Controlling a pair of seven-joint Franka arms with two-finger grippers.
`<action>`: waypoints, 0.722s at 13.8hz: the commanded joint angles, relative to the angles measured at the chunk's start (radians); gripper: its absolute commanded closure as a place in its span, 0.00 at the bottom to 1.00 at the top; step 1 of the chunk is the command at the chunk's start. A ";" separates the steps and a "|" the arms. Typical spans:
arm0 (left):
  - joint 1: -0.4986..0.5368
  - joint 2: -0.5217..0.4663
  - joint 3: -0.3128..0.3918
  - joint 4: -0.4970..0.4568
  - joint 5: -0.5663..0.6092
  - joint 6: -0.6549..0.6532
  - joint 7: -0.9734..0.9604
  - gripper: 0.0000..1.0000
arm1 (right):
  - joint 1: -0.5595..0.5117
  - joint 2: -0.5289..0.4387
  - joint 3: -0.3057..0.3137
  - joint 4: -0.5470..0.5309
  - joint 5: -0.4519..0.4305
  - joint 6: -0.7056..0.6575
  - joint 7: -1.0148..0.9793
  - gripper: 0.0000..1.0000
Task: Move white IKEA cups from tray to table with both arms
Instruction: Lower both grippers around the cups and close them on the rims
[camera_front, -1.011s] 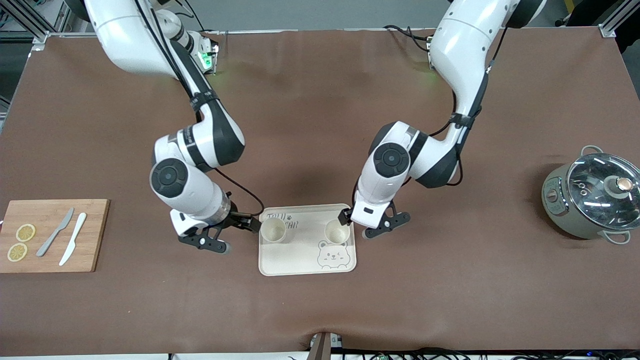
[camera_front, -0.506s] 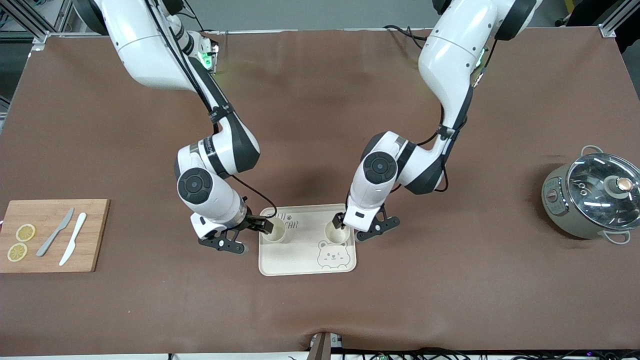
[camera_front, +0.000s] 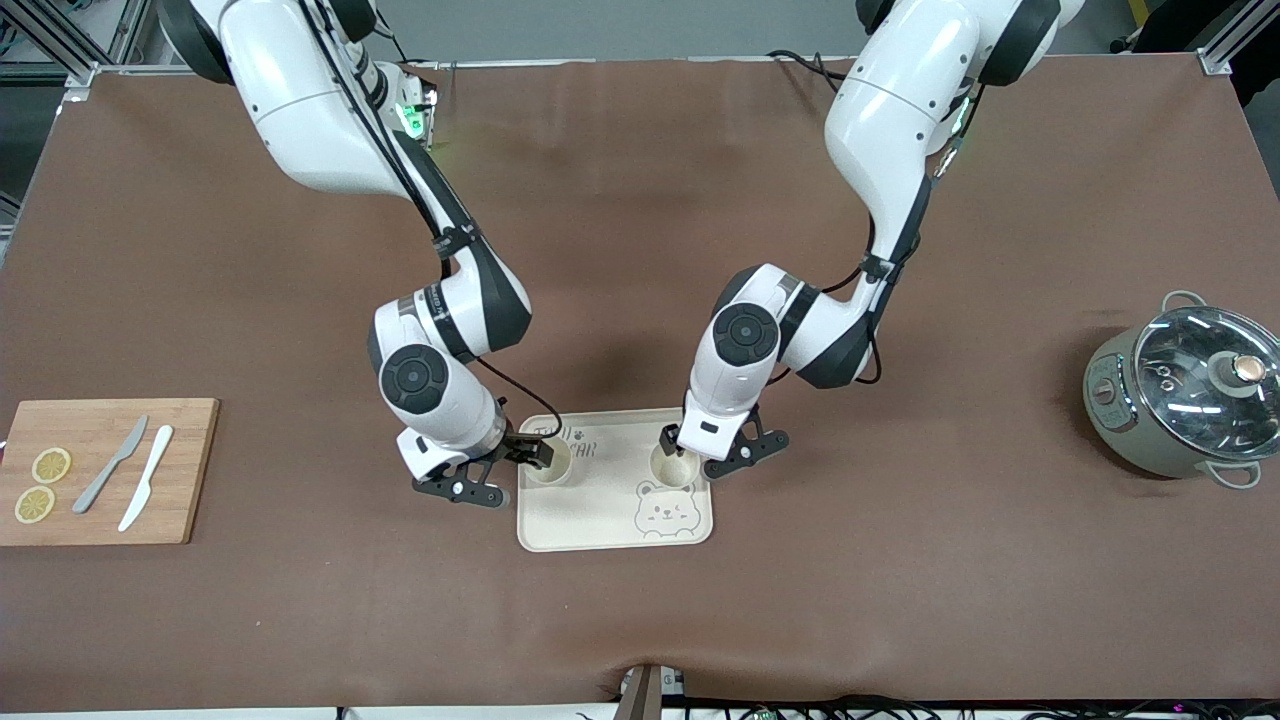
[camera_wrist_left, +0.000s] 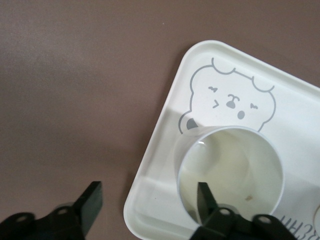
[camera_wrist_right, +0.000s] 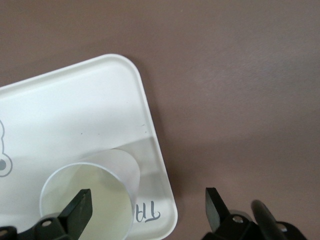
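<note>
Two white IKEA cups stand upright on the cream bear-printed tray. One cup is at the tray's end toward the right arm, the other at the end toward the left arm. My right gripper is open and coming down over its cup's wall: one finger is above the cup's opening, the other is over the table beside the tray. My left gripper is open too, with one finger inside its cup and the other off the tray's edge.
A wooden cutting board with two lemon slices and two knives lies at the right arm's end. A grey pot with a glass lid stands at the left arm's end. Brown mat surrounds the tray.
Both arms have moved inward from beside the tray's ends, so the left gripper now has one finger in its cup and the right one has a finger above its cup. The cups and tray have not moved.
</note>
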 joint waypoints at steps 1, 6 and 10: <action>-0.014 0.013 0.017 0.024 0.019 0.010 -0.040 0.64 | 0.025 0.046 -0.010 0.016 -0.016 0.047 0.019 0.00; -0.019 0.005 0.020 0.023 0.023 0.010 -0.040 1.00 | 0.028 0.056 -0.010 0.019 -0.016 0.059 0.014 0.00; -0.019 -0.015 0.037 0.023 0.024 -0.002 -0.041 1.00 | 0.019 0.056 -0.010 0.022 -0.010 0.059 0.014 0.06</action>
